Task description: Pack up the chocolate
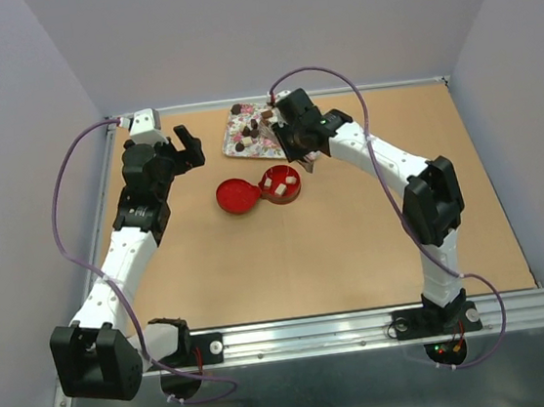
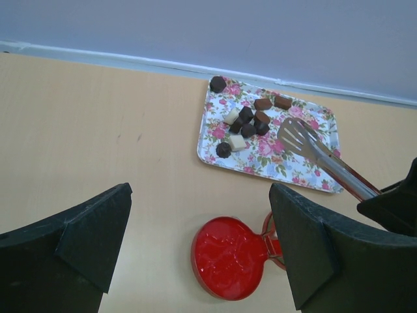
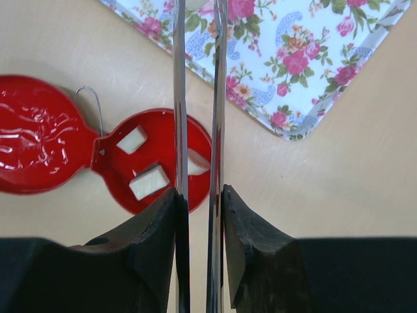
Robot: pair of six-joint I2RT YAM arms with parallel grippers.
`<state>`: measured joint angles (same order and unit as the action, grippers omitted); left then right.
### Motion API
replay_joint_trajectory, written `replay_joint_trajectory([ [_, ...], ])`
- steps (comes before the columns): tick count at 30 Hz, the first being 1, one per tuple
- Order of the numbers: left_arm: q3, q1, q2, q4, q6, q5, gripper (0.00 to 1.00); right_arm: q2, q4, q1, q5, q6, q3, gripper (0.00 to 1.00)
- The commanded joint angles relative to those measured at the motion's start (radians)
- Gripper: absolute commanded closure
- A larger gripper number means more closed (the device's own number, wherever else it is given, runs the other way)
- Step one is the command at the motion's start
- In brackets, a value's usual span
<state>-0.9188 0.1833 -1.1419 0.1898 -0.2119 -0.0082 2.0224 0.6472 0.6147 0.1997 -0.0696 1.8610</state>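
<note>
Several chocolate [image 2: 244, 124] pieces, dark, brown and white, lie on the pink-flowered tray [image 2: 306, 176] at the back of the table [image 1: 246, 147]. Three white pieces [image 3: 148, 181] lie in the open red tin [image 3: 117, 189], whose lid [image 3: 39, 143] lies flat to its left. My right gripper [image 3: 199, 195] is shut on the long metal tongs [image 3: 180, 98], squeezing both arms close together. The slotted tong head [image 2: 296, 134] hovers over the tray next to the brown pieces; I cannot tell whether it holds one. My left gripper [image 2: 201, 195] stands open and empty above the bare table, left of the tray.
A raised pale rim [image 1: 338, 89] and grey walls close the back and sides of the brown table [image 1: 309, 268]. The right arm [image 1: 385, 156] arches over the table's right half. The tin [image 1: 282, 185] sits just in front of the tray.
</note>
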Motion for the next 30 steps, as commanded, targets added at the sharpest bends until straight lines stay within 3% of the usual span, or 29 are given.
replay_joint_trajectory([
  [1, -0.025, 0.004, 0.045, 0.045, -0.003, 0.004, 0.01, -0.073, -0.023, -0.006, -0.078, -0.009, -0.051, 0.64],
  [20, -0.031, 0.004, 0.036, 0.043, -0.009, 0.036, 0.01, -0.396, -0.027, -0.004, -0.232, -0.047, -0.382, 0.64],
  [30, -0.032, 0.004, 0.021, 0.042, -0.006, 0.036, 0.01, -0.45, -0.026, -0.006, -0.286, -0.056, -0.487, 0.63],
])
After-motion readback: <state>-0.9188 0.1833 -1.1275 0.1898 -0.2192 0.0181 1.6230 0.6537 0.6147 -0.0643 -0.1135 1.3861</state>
